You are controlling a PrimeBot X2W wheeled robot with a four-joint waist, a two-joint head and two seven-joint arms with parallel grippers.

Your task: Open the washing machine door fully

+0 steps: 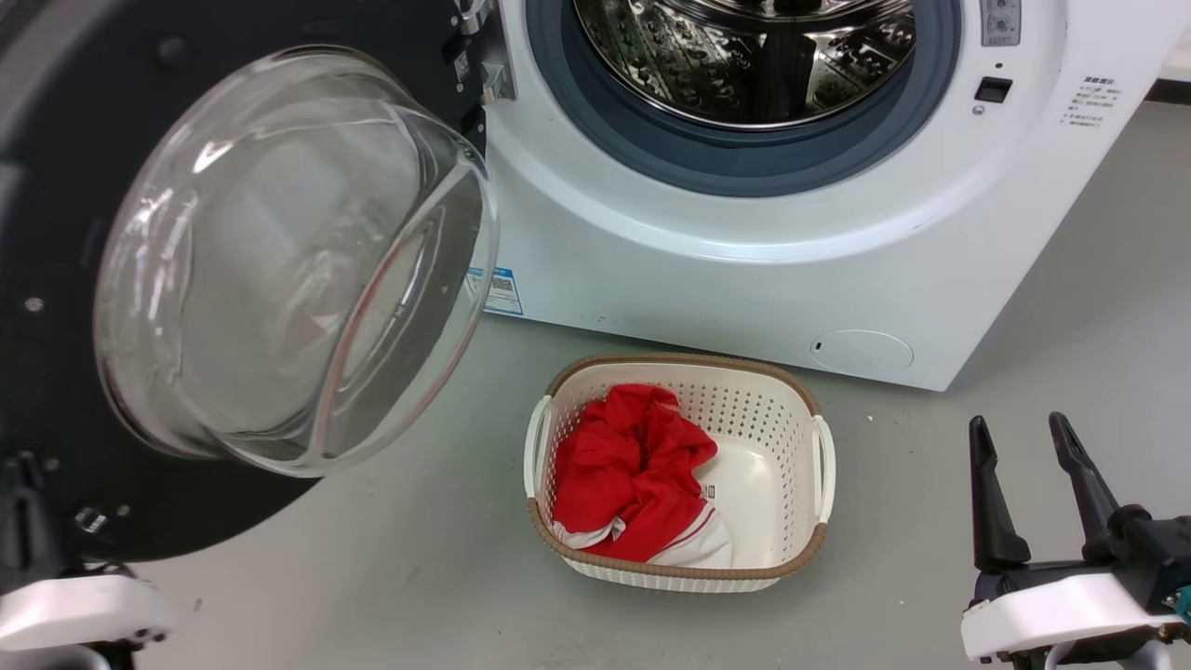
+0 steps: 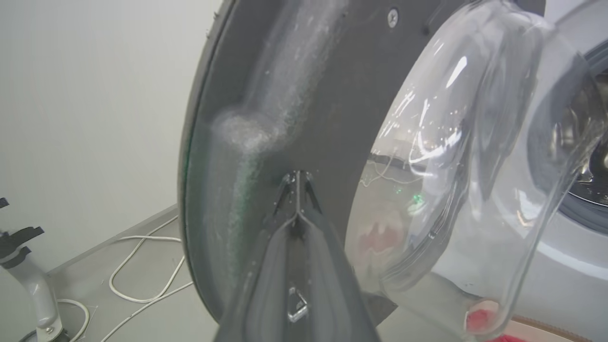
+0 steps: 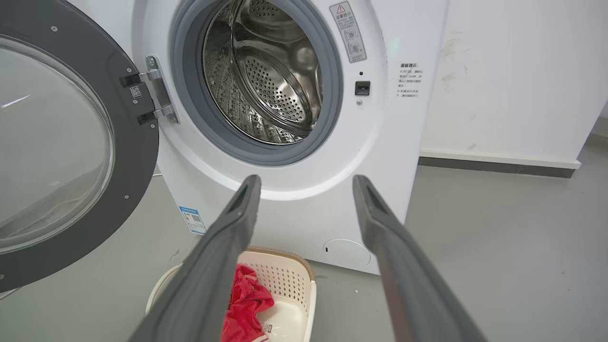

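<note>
The washing machine door is swung out to the left of the washing machine, and its clear glass bowl bulges toward me. A metal hinge holds it beside the steel drum. My left gripper is at the door's lower edge. In the left wrist view this left gripper is shut, its tips against the door's black inner face. My right gripper stands open and empty over the floor at the lower right. The same right gripper points at the washing machine's front.
A white perforated basket holding a red garment sits on the grey floor in front of the machine. White cables and a white stand lie by the wall behind the door.
</note>
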